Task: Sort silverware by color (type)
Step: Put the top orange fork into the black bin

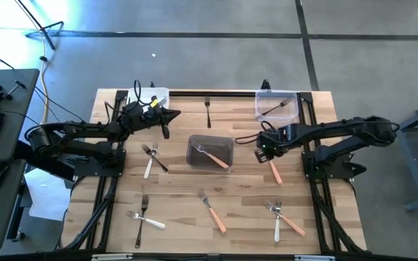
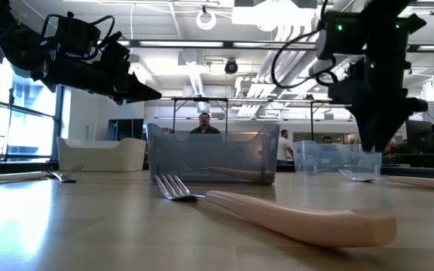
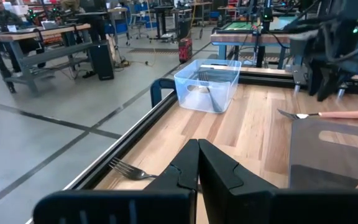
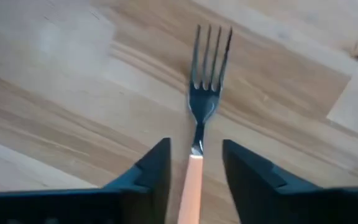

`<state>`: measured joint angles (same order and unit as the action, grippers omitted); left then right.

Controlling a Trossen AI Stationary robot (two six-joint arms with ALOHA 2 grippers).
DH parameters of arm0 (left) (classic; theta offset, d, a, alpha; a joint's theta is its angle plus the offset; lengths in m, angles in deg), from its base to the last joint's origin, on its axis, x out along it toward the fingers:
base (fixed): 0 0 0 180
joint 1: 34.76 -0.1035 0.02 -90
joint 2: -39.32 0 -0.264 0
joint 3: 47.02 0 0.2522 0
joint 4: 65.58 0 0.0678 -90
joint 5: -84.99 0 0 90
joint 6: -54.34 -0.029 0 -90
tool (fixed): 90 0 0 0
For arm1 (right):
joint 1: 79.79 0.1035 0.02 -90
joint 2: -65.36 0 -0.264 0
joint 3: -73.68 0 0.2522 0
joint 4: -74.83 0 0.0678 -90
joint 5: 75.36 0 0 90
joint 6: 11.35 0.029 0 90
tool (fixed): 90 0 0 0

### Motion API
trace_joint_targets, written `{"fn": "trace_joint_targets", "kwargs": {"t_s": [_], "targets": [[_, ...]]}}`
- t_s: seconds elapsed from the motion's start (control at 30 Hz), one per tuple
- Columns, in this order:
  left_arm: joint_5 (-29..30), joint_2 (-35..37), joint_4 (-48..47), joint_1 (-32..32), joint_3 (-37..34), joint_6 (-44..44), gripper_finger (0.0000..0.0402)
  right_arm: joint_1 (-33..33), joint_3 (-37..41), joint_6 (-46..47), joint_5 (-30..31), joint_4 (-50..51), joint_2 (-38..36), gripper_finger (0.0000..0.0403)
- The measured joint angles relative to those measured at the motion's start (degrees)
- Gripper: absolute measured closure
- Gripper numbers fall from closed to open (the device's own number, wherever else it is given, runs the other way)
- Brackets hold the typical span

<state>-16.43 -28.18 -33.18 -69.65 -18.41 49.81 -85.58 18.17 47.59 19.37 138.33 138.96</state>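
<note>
Orange-handled fork lies flat on the wooden table, right of the dark tub. My R gripper hovers above it, fingers apart, not gripping. L gripper pinched closed, empty, nr the white tub.

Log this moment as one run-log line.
right gripper: open, hovering above orange-handled fork on table | left gripper: shut, empty, near back-left tub | dark tub: one orange fork inside
</note>
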Motion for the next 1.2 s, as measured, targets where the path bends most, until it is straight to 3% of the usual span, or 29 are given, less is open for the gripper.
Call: {"fn": "trace_joint_targets", "kwargs": {"t_s": [0.1,0.23,0.6,0.9,1.2], "targets": [[0.01,0.0,0.01,0.0,0.0,0.51,0.0402,-0.65,2.21,-0.31,-0.97,-2.76,0.33,0.0241],[0.0,0.0,0.01,0.0,0.0,0.92,0.0402,-1.37,3.39,0.29,-1.15,-3.62,2.7,0.0235],[0.02,0.0,-0.01,0.0,-0.02,1.36,0.0402,-1.37,2.81,-1.79,-4.66,-6.32,12.77,0.0294],[0.03,0.0,-0.03,0.0,-0.02,1.97,0.0402,-1.35,2.9,-5.76,-4.83,-8.07,13.16,0.039],[0.01,0.0,-0.41,0.0,-0.02,3.15,0.0402,-1.44,-3.59,-9.49,-1.8,-4.22,13.62,0.0382]]}}
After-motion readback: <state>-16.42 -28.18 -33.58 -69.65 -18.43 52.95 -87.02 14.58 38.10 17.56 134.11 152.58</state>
